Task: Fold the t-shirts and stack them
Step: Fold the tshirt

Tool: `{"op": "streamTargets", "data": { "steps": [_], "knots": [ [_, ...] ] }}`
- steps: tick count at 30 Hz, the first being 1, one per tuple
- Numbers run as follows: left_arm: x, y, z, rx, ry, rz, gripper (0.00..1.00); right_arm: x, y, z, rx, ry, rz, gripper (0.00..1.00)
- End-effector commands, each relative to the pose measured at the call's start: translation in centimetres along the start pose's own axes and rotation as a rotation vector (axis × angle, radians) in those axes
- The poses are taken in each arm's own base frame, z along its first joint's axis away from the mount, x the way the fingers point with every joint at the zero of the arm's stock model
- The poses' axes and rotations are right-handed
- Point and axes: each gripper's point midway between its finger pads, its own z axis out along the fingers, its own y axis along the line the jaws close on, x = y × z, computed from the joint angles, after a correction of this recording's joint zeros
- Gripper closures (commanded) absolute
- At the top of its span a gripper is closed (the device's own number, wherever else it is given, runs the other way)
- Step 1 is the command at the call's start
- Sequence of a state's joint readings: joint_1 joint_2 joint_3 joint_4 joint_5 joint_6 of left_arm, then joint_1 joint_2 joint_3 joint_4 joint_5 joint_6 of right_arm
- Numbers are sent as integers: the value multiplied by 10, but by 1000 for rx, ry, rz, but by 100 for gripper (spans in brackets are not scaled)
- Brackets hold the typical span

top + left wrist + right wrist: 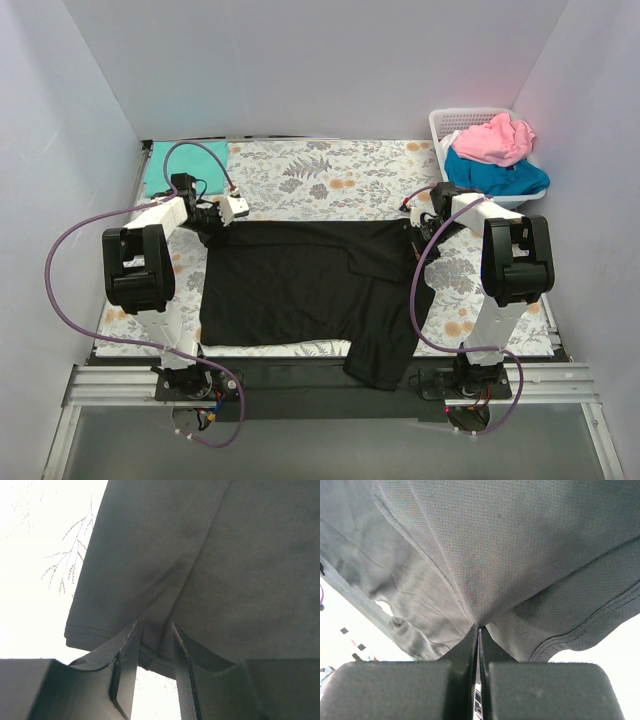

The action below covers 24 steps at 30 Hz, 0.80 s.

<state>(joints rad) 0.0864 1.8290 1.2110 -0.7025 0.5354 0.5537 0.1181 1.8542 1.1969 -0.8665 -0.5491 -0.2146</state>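
Mid-frame, black t-shirt [290,285]: we judge it limp, light, best taken by hems; right gripper [478,627] pinches it, left gripper [155,630] gapes astride hem.

The black shirt [300,280] is matt cloth in a fine pinhole knit, with stitched hems. The pink shirt [497,138], blue shirt [495,178] and green shirt [165,165] are soft matt cloth. The table cloth [320,170] is printed matt cloth. The basket [445,125] is white plastic lattice with a slight gloss. The left gripper [155,626] and right gripper [479,630] have matt black plastic fingers; one inner edge on the left is finely ribbed. The arm shells [140,265] are smooth black and white plastic. The cables [60,260] have a smooth purple sheath. The base rail [110,385] is dull bare metal.
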Motion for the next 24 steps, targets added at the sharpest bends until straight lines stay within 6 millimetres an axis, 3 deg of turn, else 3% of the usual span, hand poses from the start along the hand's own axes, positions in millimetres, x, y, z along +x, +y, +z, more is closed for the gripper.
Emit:
{"op": "streamTargets", "data": {
  "steps": [1, 19, 24],
  "knots": [
    [0, 8, -3, -20, 4, 54, 70, -3, 2, -5, -2, 6, -7, 99],
    [18, 5, 1, 2, 53, 62, 66, -3, -1, -4, 4, 15, -3, 99],
    [12, 9, -3, -9, 30, 54, 89, -3, 0, -6, 3, 14, -2, 99]
  ]
}}
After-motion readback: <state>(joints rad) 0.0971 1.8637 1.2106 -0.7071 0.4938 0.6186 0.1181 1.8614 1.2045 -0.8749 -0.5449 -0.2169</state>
